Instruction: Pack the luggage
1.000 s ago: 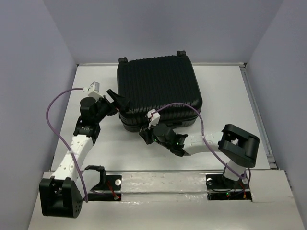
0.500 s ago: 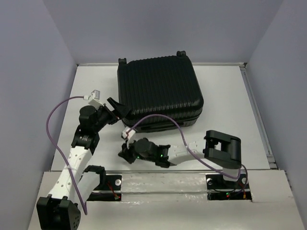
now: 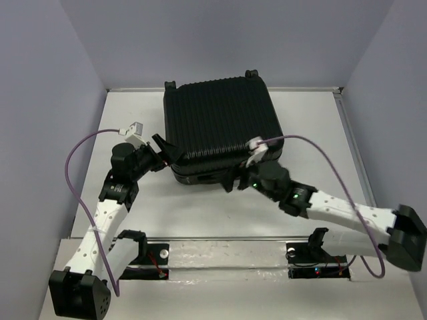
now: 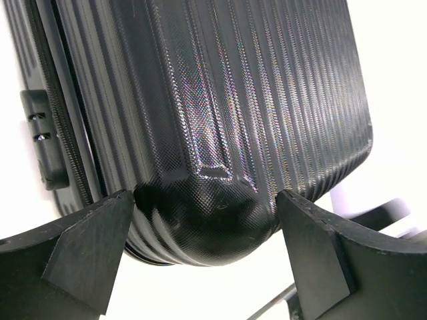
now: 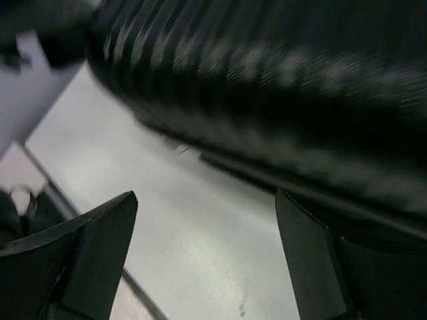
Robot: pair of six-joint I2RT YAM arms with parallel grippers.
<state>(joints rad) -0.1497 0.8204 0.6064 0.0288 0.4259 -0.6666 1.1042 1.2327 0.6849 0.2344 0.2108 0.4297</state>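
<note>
bracing luggage point(image 3: 220, 127) corner between spread left fingers point(image 4: 80, 253), you bring right fingers point(image 5: 87, 253), also apart, level with its near side; don't shove it.

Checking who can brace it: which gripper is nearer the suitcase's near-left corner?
Left. The left gripper, open, straddles that corner of the suitcase; the right gripper, also open, sits farther right along its near edge.

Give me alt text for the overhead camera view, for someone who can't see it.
A closed black ribbed suitcase lies flat on a white table, with two robot arms reaching in from the near side. The left gripper, open, is at its near-left corner; the right gripper, open, is at its near edge.
</note>
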